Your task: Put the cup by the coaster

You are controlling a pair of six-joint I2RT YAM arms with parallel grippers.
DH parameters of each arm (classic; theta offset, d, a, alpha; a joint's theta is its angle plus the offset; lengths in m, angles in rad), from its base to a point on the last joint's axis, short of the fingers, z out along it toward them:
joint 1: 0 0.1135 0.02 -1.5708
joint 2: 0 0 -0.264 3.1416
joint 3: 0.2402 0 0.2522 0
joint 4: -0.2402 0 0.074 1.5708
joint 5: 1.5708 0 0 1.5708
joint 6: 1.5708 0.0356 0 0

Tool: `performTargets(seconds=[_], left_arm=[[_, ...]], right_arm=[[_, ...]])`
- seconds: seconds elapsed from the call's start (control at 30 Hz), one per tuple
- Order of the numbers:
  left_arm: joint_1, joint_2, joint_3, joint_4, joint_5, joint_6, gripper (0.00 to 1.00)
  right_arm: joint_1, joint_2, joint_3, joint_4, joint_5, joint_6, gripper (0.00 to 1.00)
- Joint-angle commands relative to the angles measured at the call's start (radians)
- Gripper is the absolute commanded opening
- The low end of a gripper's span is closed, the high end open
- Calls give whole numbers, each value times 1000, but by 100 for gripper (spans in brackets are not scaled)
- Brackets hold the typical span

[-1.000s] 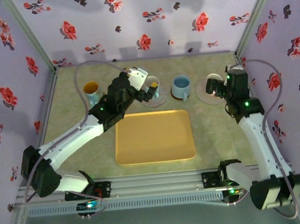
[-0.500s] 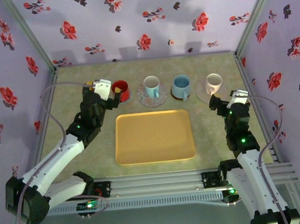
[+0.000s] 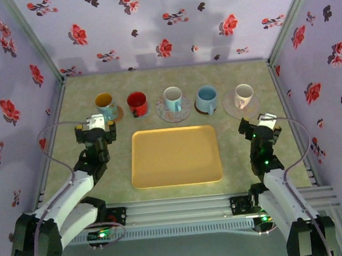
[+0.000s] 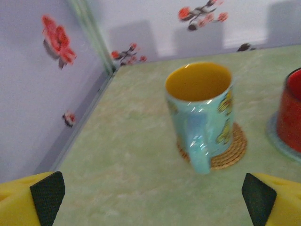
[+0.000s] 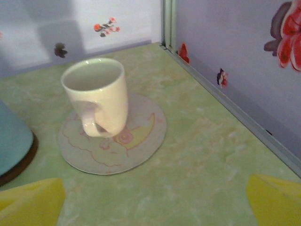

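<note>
Both jaws wide and empty; placement appears complete.

5 cups stand in 1 row along the far side of the worktop [image 3: 231,129]. The left jaws face the yellow-lined cup [image 4: 200,110], upright on its woven coaster [image 4: 233,153], handle toward the camera. The right jaws face the cream cup [image 5: 96,92], upright on the round pale coaster [image 5: 141,136], slightly off its middle. The red cup [image 3: 137,102], patterned cup [image 3: 173,98] and blue cup [image 3: 206,97] stand between them; the orange tray [image 3: 175,156] lies nearer the arms. Judgement: any further arm motion should pass well short of the handles, so no cup is nudged off its coaster.
</note>
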Motion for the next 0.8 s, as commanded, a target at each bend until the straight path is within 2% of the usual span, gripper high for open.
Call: performTargets(seconds=[0.0,0.3,0.53,0.67,0.77], left_arm=[[40,7,-68,159,-47,-87,100],[130,173,-131,335,-35,-103,100],[170,358,-129,585,43,-41,100],[211,445,-96,639,128,12,100],[246,550,-97,750,163,2,100]], right_arm=[[-13,36,-35,162,75,-6,100],[-69,272,-45,370,71,4,100],[-83,487,33,494,-16,-53,100],[-87,558,107,433,-60,-68,99],[-90,572,125,416,-99,-75,99]])
